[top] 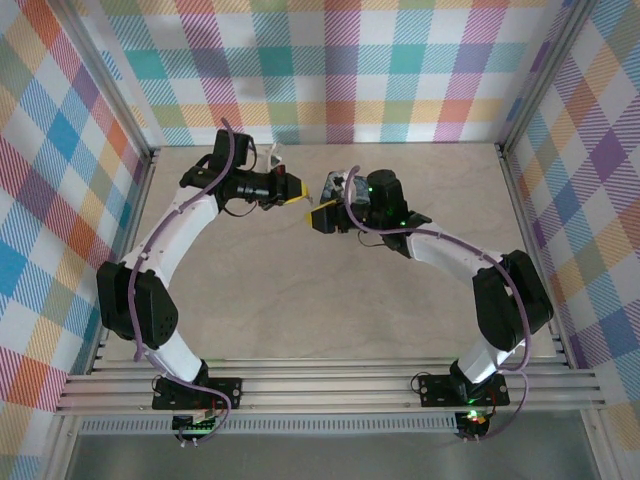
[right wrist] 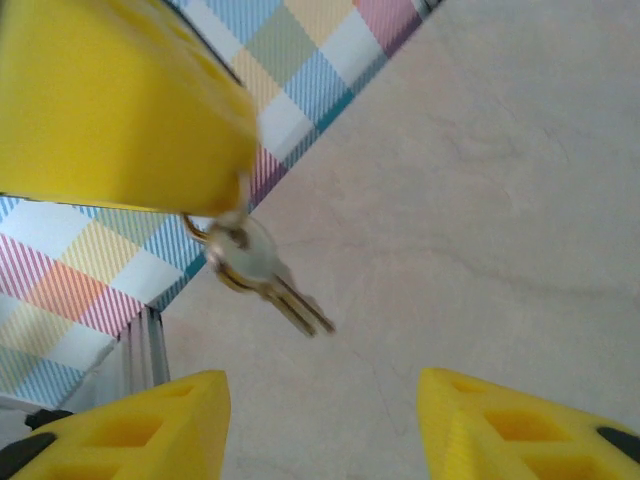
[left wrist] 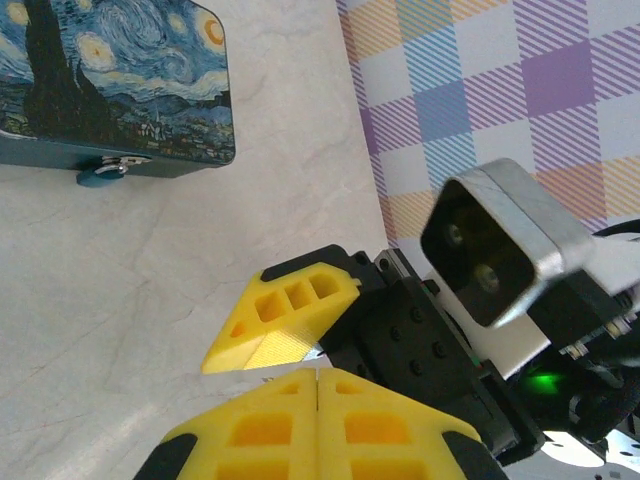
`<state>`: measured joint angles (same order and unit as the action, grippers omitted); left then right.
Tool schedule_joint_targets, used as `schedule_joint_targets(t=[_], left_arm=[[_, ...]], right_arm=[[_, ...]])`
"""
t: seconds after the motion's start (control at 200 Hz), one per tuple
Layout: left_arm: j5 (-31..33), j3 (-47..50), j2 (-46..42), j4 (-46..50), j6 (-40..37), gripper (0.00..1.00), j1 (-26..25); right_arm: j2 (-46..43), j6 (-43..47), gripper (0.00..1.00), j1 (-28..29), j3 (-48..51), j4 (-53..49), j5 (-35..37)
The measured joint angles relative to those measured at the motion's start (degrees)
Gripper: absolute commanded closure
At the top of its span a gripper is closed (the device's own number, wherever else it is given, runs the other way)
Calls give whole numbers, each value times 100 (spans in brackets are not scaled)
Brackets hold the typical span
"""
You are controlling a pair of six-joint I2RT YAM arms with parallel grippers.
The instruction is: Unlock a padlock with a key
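My left fingers (left wrist: 250,435) are pressed together, pinching the key (right wrist: 262,278), which dangles just in front of the gap between my 2 right fingers (right wrist: 140,430), spread apart. The padlock (left wrist: 100,172) sits against the edge of the painted tin (left wrist: 110,80), well away on the worktop (left wrist: 200,260).

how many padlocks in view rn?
1. The padlock sits against the front wall of the painted tin, seen from the left wrist camera. Others may be hidden out of sight.

No lettering, number, brand or sign is legible anywhere. The tin (left wrist: 110,80), at ten o'clock in the left wrist view, bears only a painted swirling night sky.
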<state>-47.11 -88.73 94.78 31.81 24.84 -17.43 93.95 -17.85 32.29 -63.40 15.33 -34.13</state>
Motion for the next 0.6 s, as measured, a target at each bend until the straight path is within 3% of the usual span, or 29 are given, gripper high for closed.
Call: schedule_joint_targets(t=[0.255, 0.6], left_arm=[[-42, 4, -2, -2, 129, 100, 0], [-46, 140, -129, 83, 138, 100, 0]], right_arm=[[0, 793, 59, 70, 0, 50, 31], [0, 1283, 60, 81, -2, 52, 68]])
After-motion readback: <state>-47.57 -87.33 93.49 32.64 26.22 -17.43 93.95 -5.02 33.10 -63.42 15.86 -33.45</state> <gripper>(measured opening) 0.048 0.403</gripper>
